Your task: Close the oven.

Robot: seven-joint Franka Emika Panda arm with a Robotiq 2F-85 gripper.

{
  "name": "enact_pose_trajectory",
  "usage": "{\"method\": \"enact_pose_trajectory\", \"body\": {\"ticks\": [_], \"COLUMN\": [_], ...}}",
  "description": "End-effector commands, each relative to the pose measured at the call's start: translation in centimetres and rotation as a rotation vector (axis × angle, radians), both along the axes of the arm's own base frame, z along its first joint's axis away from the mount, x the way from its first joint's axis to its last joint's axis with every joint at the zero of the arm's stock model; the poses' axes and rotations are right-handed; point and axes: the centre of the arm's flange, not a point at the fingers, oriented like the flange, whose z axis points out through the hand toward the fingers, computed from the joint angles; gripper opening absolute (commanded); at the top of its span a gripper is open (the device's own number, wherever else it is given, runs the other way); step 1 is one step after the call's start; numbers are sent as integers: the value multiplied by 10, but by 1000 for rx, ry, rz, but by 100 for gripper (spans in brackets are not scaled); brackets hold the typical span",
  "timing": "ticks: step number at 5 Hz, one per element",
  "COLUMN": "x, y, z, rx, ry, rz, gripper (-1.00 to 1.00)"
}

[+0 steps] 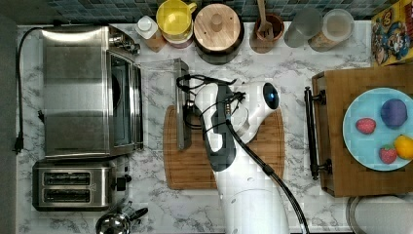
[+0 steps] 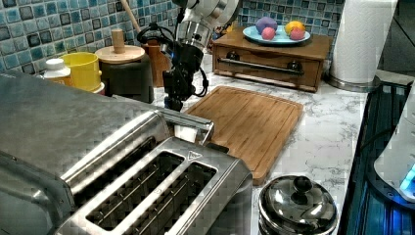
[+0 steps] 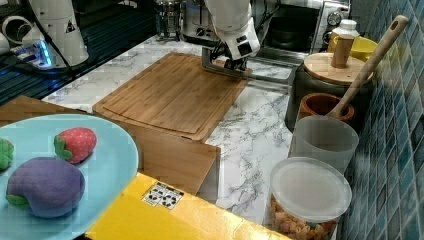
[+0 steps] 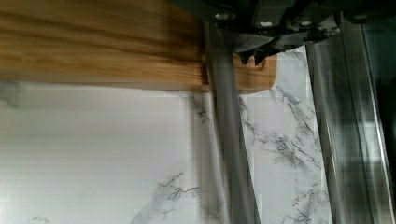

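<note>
My jaws sit right at the long bar handle of the open oven door; I cannot tell whether they pinch it or stand spread. The door lies flat, its handle over the cutting board edge. In the top view the oven sits at nine o'clock from me on the marble bench, the two-slot toaster just beside it toward seven o'clock, and a blue plate of toy fruit lies at three o'clock.
</note>
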Motion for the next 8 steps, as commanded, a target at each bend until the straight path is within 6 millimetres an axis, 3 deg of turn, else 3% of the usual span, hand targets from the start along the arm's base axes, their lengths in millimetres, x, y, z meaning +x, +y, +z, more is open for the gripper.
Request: {"method": "enact_pose_trajectory", "body": {"ticks": [1, 3, 6, 8], "x": [27, 31, 17, 17], "y": [149, 195, 241, 292], "z": [159, 176, 248, 271], "rx": [24, -126, -185, -328], "ry": [-183, -158, -259, -230], "rz": [138, 188, 214, 240], "gripper": [-100, -100, -100, -100]}}
